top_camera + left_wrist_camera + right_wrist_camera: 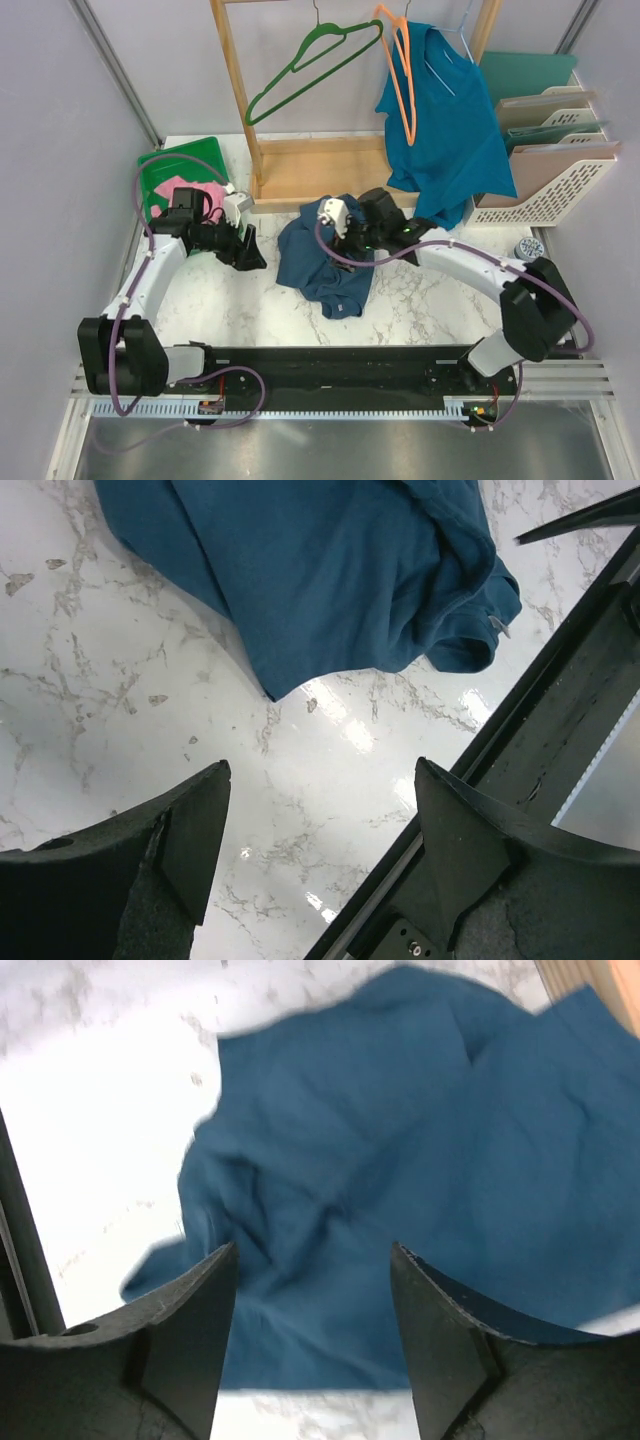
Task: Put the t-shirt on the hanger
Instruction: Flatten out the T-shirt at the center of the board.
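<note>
The t-shirt (325, 262) lies crumpled in a heap on the marble table (250, 310), approx. mid-table, just in front of the wooden rack (238, 100). It isn't on the hanger (401, 85), which hangs tilted from the rack's top bar w/ a teal shirt (455, 140) draped beside and behind it. The L gripper (322, 770) hovers low over bare marble just left of the heap, its fingers spread wide w/ only tabletop showing btwn them. In the L wrist view the shirt's edge and a rolled hem lie ahead of the tips, apart from them. The R gripper (313, 1250) sits over the heap's upper right part, jaws spread too, w/ cloth filling the view below but no fold pinched. Whether its tips touch the fabric can't be told, as the R wrist view is blurred. A green hanger (315, 68) hangs on the rack left of the orange one. A pink garment (205, 193) lies in a green tray (165, 170) at the table's far-left corner, behind the L arm.
</note>
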`<state>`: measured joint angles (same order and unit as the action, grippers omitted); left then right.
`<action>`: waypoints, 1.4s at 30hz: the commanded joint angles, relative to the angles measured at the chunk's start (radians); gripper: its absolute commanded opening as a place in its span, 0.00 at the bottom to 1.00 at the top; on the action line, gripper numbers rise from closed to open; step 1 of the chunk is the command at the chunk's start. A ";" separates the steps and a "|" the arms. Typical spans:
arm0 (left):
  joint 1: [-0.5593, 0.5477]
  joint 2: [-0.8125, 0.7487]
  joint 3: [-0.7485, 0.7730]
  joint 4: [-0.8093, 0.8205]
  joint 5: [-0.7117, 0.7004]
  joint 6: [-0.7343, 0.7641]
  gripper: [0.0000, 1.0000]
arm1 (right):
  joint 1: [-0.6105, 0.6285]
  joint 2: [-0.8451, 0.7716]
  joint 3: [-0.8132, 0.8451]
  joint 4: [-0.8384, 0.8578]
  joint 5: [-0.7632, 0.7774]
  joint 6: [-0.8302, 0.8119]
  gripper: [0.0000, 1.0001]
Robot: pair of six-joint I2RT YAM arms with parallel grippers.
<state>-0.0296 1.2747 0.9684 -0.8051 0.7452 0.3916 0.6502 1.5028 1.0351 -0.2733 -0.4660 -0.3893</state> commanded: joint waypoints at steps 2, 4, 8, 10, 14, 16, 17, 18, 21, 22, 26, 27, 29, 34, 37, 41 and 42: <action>-0.003 -0.072 -0.019 0.026 0.039 -0.043 0.81 | 0.106 0.152 0.126 0.109 0.180 0.217 0.66; -0.003 -0.077 -0.019 0.026 0.023 -0.033 0.81 | 0.118 0.184 0.154 0.106 0.223 0.230 0.65; -0.003 -0.093 -0.011 0.026 0.003 -0.013 0.81 | 0.123 0.215 0.167 0.088 0.303 0.233 0.60; -0.004 -0.094 -0.007 0.024 0.008 -0.005 0.81 | 0.121 0.212 0.166 0.063 0.345 0.224 0.56; -0.013 -0.072 0.006 0.024 0.016 0.024 0.79 | 0.121 0.172 0.149 0.036 0.366 0.213 0.17; -0.038 -0.067 0.004 0.023 -0.012 0.071 0.78 | 0.118 0.116 0.138 0.013 0.383 0.214 0.00; -0.082 -0.067 0.001 0.020 -0.042 0.096 0.77 | 0.115 0.088 0.137 0.002 0.385 0.217 0.00; -0.105 -0.077 -0.005 0.020 -0.055 0.117 0.76 | 0.106 0.056 0.128 -0.009 0.385 0.225 0.00; -0.216 -0.087 -0.022 0.027 -0.110 0.208 0.75 | -0.009 -0.120 0.054 -0.047 0.325 0.312 0.00; -0.240 -0.086 -0.025 0.036 -0.118 0.251 0.75 | -0.080 -0.206 0.027 -0.065 0.317 0.316 0.00; -0.383 -0.034 -0.037 0.090 -0.167 0.378 0.75 | -0.199 -0.340 -0.102 -0.213 0.395 0.216 0.00; -0.403 -0.020 -0.042 0.104 -0.164 0.410 0.75 | -0.219 -0.354 -0.143 -0.243 0.415 0.170 0.00; -0.459 0.024 -0.060 0.144 -0.173 0.476 0.74 | -0.247 -0.388 -0.171 -0.317 0.441 0.120 0.00; -0.550 0.116 -0.094 0.256 -0.129 0.631 0.68 | -0.316 -0.398 -0.184 -0.397 0.435 0.000 0.00; -0.616 0.169 -0.122 0.315 -0.141 0.751 0.66 | -0.331 -0.354 -0.164 -0.444 0.486 -0.096 0.00; -0.644 0.284 -0.116 0.399 -0.286 0.782 0.70 | -0.350 -0.342 -0.148 -0.475 0.495 -0.184 0.00; -0.644 0.331 -0.102 0.399 -0.311 0.776 0.70 | -0.351 -0.349 -0.147 -0.475 0.491 -0.194 0.00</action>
<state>-0.6636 1.4944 0.8330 -0.5148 0.5484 1.0458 0.3111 1.1664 0.8433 -0.6983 -0.0097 -0.4641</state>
